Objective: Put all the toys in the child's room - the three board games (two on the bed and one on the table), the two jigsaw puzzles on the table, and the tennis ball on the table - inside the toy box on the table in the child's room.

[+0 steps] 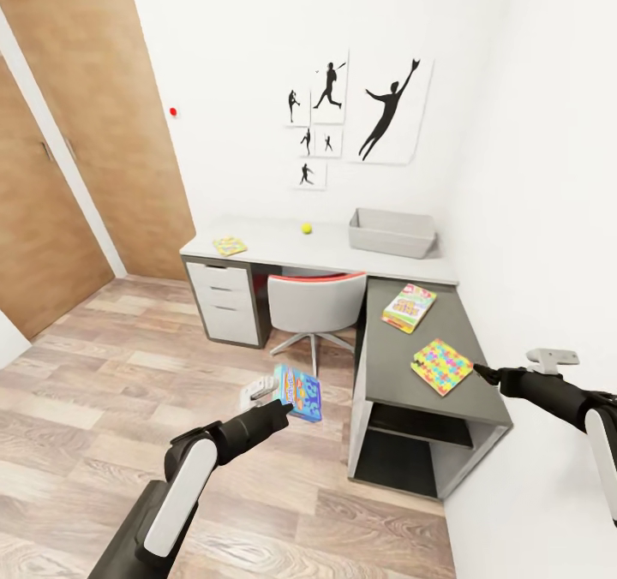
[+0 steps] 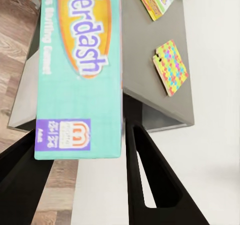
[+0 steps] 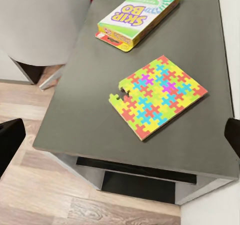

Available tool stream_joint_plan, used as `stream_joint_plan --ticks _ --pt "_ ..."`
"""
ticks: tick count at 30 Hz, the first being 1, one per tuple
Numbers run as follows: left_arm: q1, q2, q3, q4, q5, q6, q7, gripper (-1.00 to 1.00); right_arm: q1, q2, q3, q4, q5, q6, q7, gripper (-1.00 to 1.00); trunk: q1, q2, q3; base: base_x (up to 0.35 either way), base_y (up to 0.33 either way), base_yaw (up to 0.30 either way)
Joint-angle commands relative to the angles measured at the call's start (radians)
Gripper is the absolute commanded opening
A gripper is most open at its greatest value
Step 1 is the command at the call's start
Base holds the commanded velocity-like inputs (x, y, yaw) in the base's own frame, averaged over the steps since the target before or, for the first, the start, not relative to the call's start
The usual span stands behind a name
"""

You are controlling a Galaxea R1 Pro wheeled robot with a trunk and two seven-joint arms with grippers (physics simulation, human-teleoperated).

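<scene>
My left gripper (image 1: 278, 397) is shut on the smaller blue board game (image 1: 298, 392), held over the floor in front of the chair; in the left wrist view the teal box (image 2: 80, 70) sits between the fingers (image 2: 150, 185). My right gripper (image 1: 480, 373) stands open just right of the table's dark-grey section (image 1: 390, 352). On that section lie the Skip-Bo box (image 1: 409, 307) (image 3: 137, 15) and one jigsaw puzzle (image 1: 441, 365) (image 3: 157, 96). The other puzzle (image 1: 229, 245), the tennis ball (image 1: 306, 228) and the toy box (image 1: 392, 232) are on the light-grey top. The green-white-red box is out of view.
A grey swivel chair (image 1: 315, 305) with a red seat is tucked under the desk between the white drawers (image 1: 221, 301) and the dark section. A white wall runs close on the right. Wooden doors (image 1: 94, 134) stand at the left, past the wood floor (image 1: 103, 390).
</scene>
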Motion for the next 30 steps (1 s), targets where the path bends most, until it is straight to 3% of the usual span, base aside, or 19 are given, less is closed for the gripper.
stream_joint_plan --ticks 1,15,30 --pt "-0.001 0.000 0.000 -0.001 0.011 0.004 0.007 -1.00 -0.001 0.000 -0.001 -0.001 -0.006 0.007 0.000 1.00 0.001 -0.002 -0.002 0.334 0.000 0.000" --pt "-0.001 0.000 0.000 -0.001 0.011 0.004 0.007 -1.00 -0.001 0.000 -0.001 -0.001 -0.006 0.007 0.000 1.00 0.001 -0.002 -0.002 0.324 0.000 0.000" --pt "-0.001 0.000 0.000 -0.006 0.015 0.004 0.005 -1.00 -0.001 -0.003 -0.002 -0.001 -0.006 0.007 0.000 1.00 0.001 -0.002 -0.002 0.065 0.000 0.000"
